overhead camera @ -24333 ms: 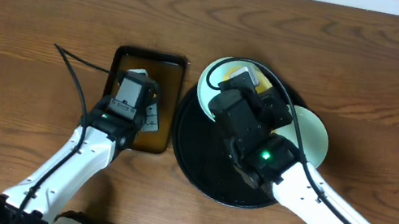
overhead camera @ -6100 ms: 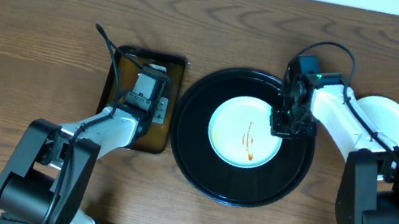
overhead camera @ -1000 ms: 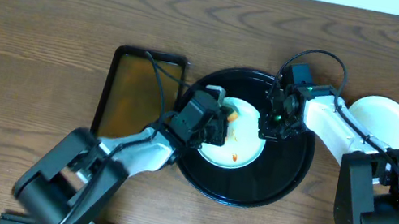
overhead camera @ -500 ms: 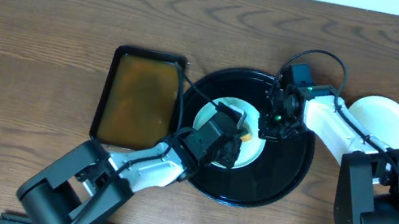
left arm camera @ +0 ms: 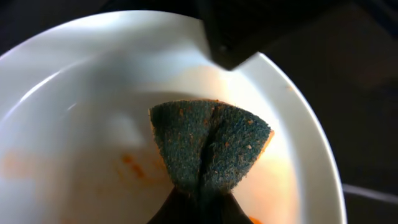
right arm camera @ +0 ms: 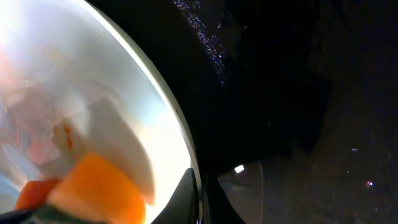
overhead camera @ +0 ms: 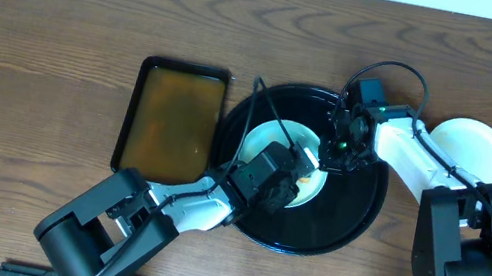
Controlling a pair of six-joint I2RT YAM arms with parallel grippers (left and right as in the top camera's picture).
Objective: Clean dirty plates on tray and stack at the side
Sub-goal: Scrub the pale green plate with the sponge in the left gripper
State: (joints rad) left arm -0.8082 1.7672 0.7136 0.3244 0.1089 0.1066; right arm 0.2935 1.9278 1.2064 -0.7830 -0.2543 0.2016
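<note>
A white plate [overhead camera: 261,141] with orange smears lies on the round black tray [overhead camera: 354,218]. My left gripper [overhead camera: 299,173] is shut on a sponge [left arm camera: 208,146], dark green side up and orange beneath, pressed on the plate's inside [left arm camera: 81,118]. Orange smears [left arm camera: 134,167] show to the sponge's left. My right gripper [overhead camera: 333,153] is shut on the plate's right rim [right arm camera: 186,149], one finger on each side. The sponge's orange side [right arm camera: 93,190] shows in the right wrist view. A clean white plate [overhead camera: 476,148] lies on the table to the right of the tray.
An amber rectangular tray [overhead camera: 171,120] lies left of the black tray. The wooden table [overhead camera: 43,21] stretches on all sides. My right arm arches over the tray's right edge.
My left gripper has carried the sponge rightward from above the amber tray onto the plate. The right gripper has moved down onto the rim.
</note>
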